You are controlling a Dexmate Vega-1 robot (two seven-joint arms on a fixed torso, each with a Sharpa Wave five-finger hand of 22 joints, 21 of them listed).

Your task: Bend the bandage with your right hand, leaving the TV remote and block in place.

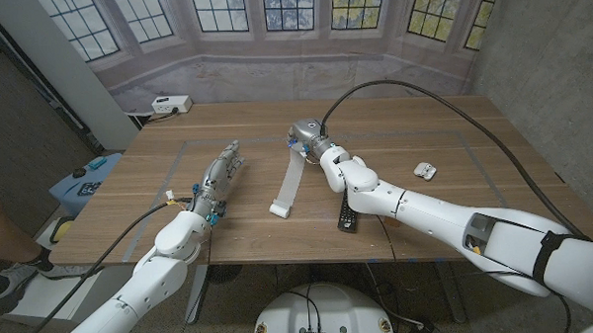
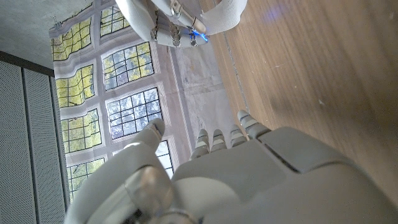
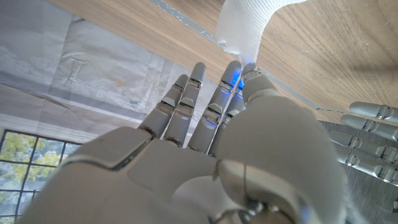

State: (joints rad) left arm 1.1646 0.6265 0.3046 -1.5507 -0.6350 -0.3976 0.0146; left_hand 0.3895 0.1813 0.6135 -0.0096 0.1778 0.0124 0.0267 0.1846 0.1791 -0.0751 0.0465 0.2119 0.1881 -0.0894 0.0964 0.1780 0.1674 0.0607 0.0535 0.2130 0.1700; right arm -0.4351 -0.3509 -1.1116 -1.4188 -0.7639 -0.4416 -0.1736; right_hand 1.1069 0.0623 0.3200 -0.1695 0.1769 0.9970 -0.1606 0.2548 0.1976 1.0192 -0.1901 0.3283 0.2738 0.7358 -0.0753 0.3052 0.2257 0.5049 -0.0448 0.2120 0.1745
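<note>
The wooden table (image 1: 454, 151) carries the objects listed; taped lines cross its top.

Right arm: reaches in over the table's middle; right hand (image 1: 308, 136) sits at the far end of the bandage, fingers extended in the right wrist view and touching the strip's end; whether that end is pinched or merely touched cannot be told.

Left hand (image 1: 221, 176): is held above the table well to the left of the strip, fingers stretched out and apart, holding nothing.

Bandage (image 1: 288, 184): a long white woven strip lying lengthwise near the table's centre, far end at the right hand, near end wound into a small roll; judged light, soft and limp, with no spring; likely to drape and slide on the smooth wood rather than crease; best taken at the far end, thumb against fingers, then lifted and carried back over the strip's own length so that it folds.

TV remote (image 1: 346, 216): dark, slim, lying just beside the strip's near end and partly under the right forearm; a sweeping elbow could shift it.

Block (image 1: 424, 171): small, pale, well apart to the right of the arm; little risk.

Power strip (image 1: 170, 104): white, at the far left corner.
</note>
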